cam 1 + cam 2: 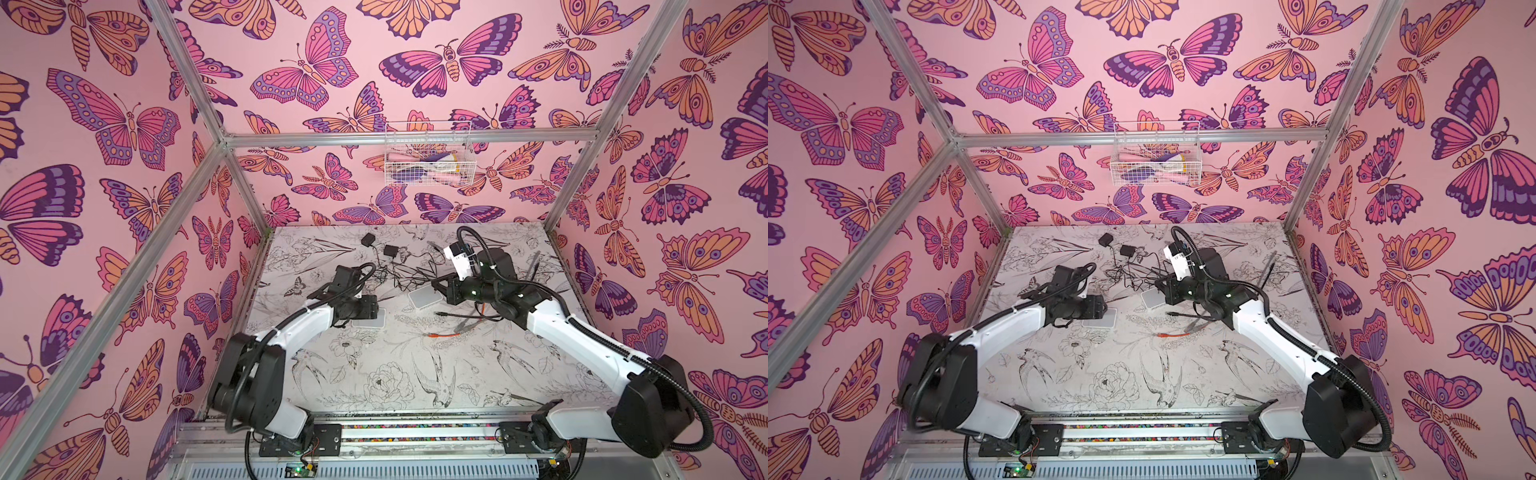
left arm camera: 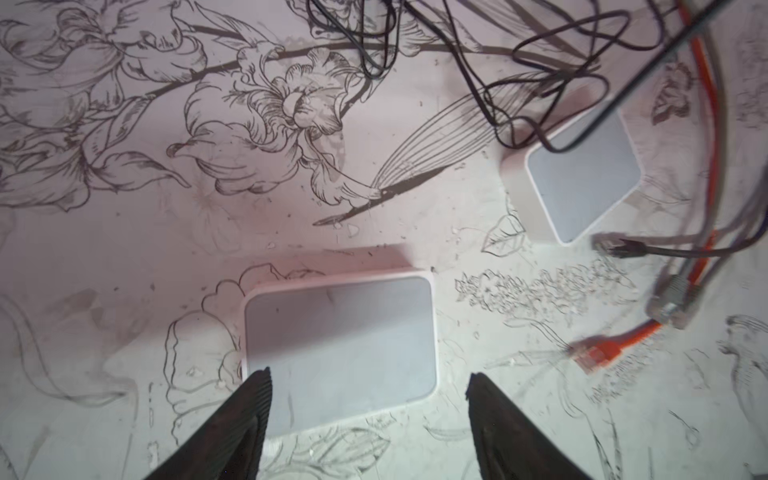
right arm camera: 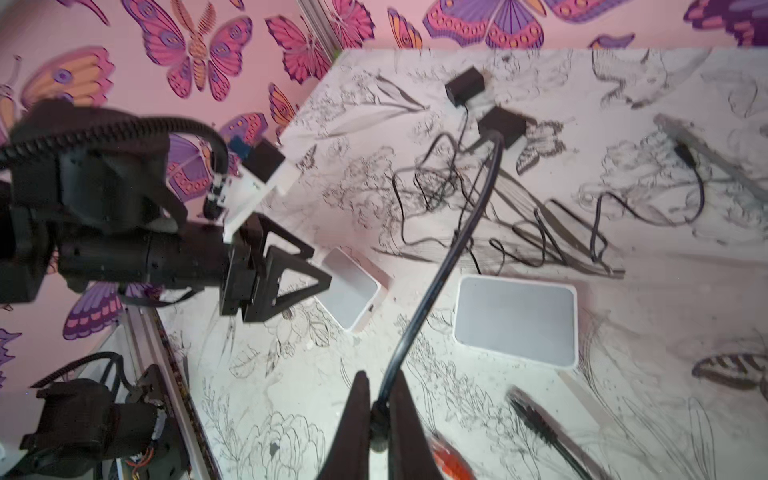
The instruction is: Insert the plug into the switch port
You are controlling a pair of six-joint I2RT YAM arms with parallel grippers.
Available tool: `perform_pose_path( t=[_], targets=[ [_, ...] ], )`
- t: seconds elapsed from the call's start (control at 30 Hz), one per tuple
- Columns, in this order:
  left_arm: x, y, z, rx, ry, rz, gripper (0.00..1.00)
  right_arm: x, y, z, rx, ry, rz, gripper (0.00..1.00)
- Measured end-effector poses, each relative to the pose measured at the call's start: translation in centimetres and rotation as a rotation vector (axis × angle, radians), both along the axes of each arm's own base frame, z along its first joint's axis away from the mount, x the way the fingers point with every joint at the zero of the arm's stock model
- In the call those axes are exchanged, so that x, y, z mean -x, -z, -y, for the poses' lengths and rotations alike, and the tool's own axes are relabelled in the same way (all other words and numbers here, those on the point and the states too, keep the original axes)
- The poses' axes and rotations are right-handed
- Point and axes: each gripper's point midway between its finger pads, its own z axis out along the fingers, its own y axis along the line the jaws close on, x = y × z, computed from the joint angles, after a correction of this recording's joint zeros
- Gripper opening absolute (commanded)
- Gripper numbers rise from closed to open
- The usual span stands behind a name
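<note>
**Plug held in the right claw; two switches at mid-table**

**Top views.** On the table (image 1: 376, 361), the first switch (image 1: 371, 322) lies at mid-depth toward the left edge. The second switch (image 1: 423, 297) lies near it, closer to the centre. In both top views the left claw (image 1: 368, 311) hovers over the first switch and the right claw (image 1: 1160, 284) reaches in just beside the second. Two black adapters (image 1: 368, 240) rest toward the far edge, with their leads tangled in front of them.

**Left wrist view.** The left claw (image 2: 368, 374) stands open, with one finger on each side of the first switch (image 2: 338, 332). I judge it is placed there to brace the box against the push of insertion. The box is white with a grey top and rounded corners. No port faces this camera.

**Right wrist view.** The right claw (image 3: 381, 376) is closed on the black cable (image 3: 453, 249), pinching it close to its end. The plug (image 3: 378, 432) shows only as a dark lump between the fingers, so I cannot make out its shape. From the claw, the cable arcs away to an adapter (image 3: 500, 124) near the far edge. I judge the short grip keeps the tip stiff for aiming. The second switch (image 3: 515, 320) lies near the claw, and I see no port on it here.
</note>
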Motion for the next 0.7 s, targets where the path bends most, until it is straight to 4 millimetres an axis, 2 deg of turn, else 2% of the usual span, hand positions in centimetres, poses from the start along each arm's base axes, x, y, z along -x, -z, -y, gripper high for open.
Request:
perform_pose_path(
  t=[0.13, 0.23, 0.33, 0.5, 0.7],
  targets=[
    [-2.4, -0.1, 0.8, -0.026, 0.031, 0.015, 0.76, 0.9, 2.3, 1.3, 0.04, 0.014, -0.039, 0.02],
    [-4.1, 0.0, 1.4, -0.038, 0.052, 0.02, 0.75, 1.1, 2.9, 1.8, 0.046, 0.021, -0.047, 0.02],
    [-5.2, 1.2, 1.9, -0.057, 0.065, -0.012, 0.75, 1.2, 3.2, 1.9, 0.048, 0.025, -0.052, 0.01],
    [-4.3, 4.1, 1.5, -0.092, 0.069, -0.108, 0.74, 1.4, 3.1, 2.1, 0.049, 0.022, -0.049, 0.01],
    [-2.6, 5.2, 1.1, -0.09, 0.063, -0.166, 0.71, 2.0, 2.5, 2.4, 0.04, 0.023, -0.031, 0.01]
  ],
)
